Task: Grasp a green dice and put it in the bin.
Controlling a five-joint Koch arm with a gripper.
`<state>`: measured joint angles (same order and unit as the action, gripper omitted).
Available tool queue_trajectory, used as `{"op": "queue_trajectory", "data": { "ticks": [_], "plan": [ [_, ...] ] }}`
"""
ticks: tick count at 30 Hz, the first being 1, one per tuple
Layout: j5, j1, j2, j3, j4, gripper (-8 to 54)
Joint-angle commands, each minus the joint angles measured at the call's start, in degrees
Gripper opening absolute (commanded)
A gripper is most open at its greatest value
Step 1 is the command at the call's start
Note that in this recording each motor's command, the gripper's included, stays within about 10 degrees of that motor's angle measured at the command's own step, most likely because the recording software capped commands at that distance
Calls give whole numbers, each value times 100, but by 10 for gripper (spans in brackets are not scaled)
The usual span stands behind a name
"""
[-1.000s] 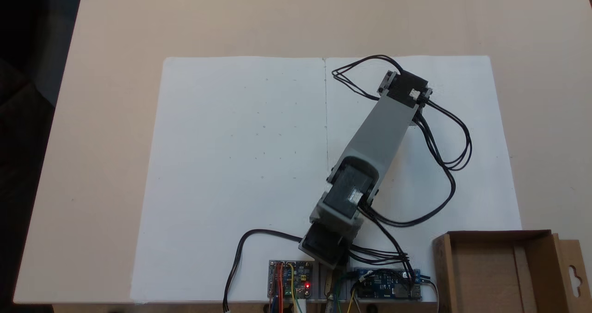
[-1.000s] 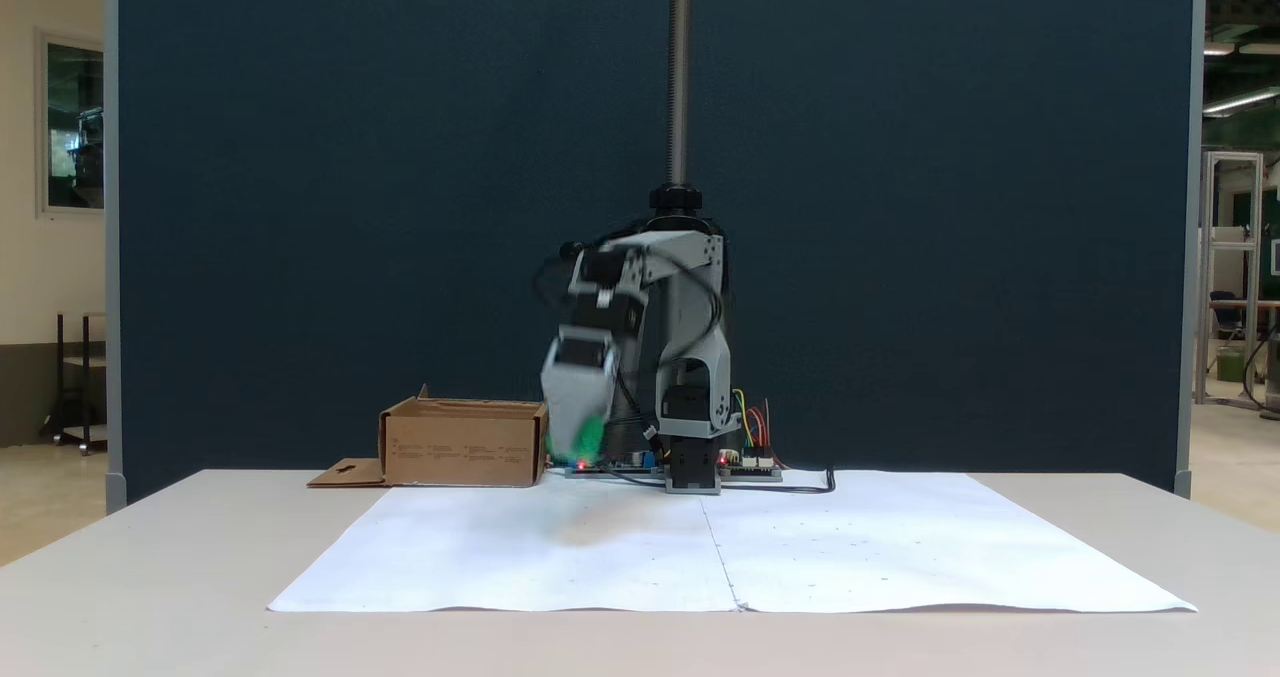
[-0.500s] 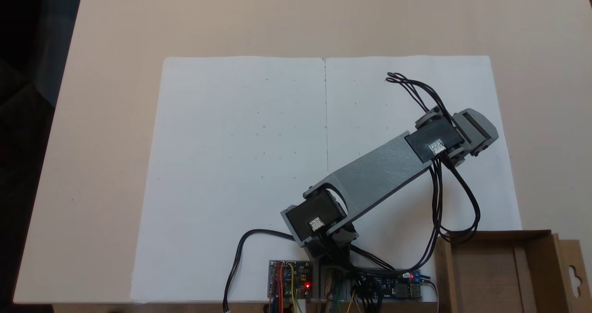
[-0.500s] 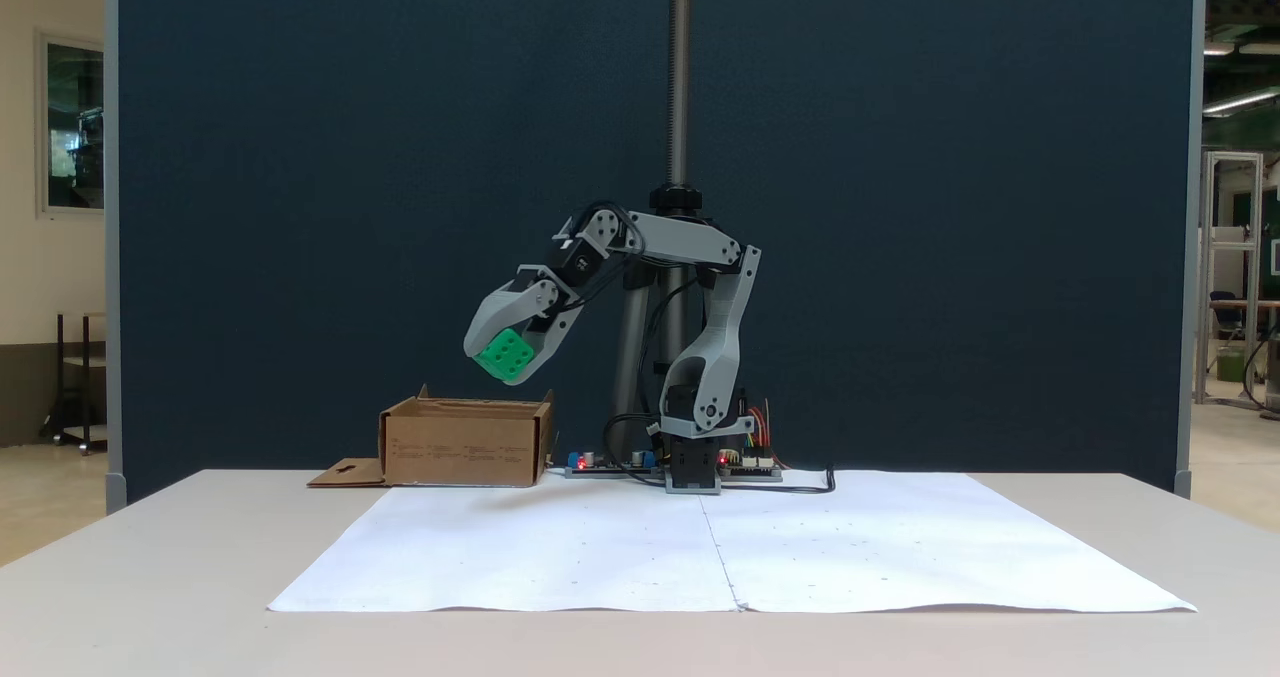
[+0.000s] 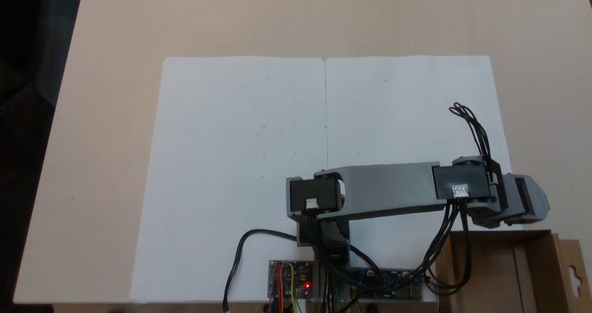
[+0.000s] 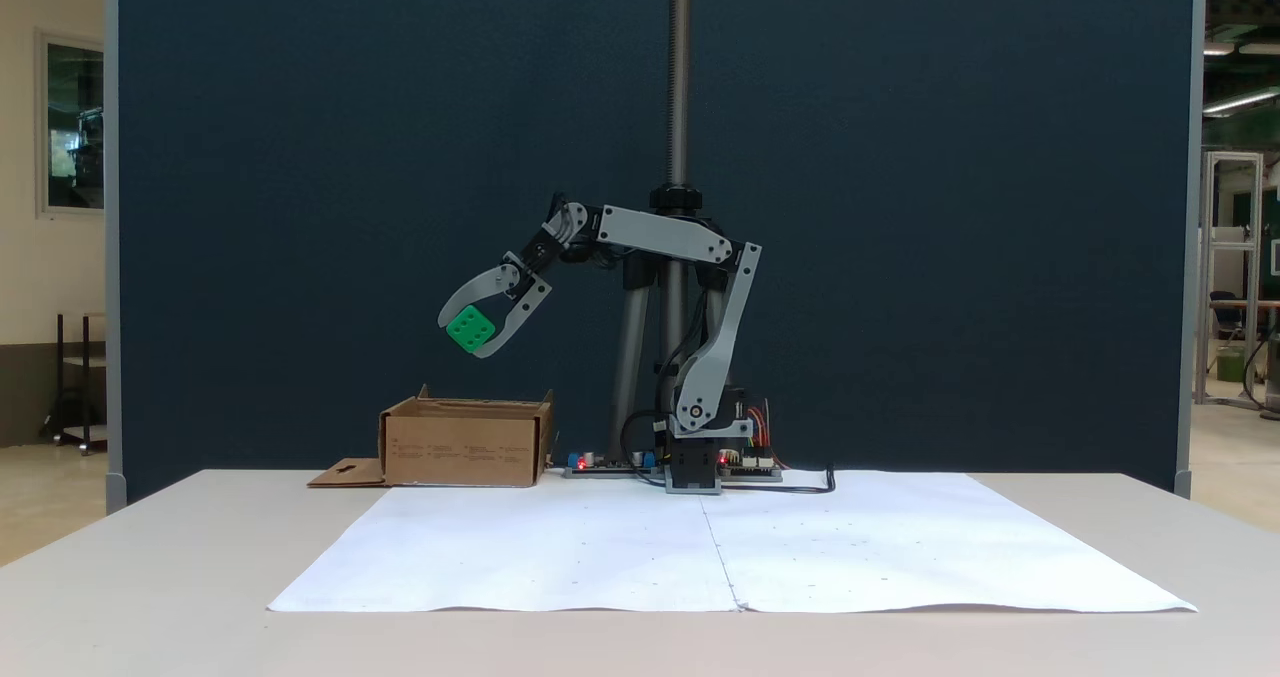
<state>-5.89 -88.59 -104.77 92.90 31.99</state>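
Grasp done: grey two-fingered gripper clenched on small bright green dice, raised well above brown cardboard bin. Left: centring over the opening below, then letting go.

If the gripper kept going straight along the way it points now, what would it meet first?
In the side fixed view the gripper, shut on the green dice, points down and left, toward the cardboard bin. It would likely meet the bin's far wall or floor first; depth is unclear.
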Motion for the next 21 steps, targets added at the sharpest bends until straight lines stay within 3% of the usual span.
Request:
{"op": "queue_trajectory", "data": {
  "ticks": [1, 12, 21],
  "plan": [
    [290, -308, -53, -325, -35, 122],
    [255, -1248, 1591, -1011, 35, 122],
    [-211, -1494, 2039, -1028, 888, 122]
  ]
}}
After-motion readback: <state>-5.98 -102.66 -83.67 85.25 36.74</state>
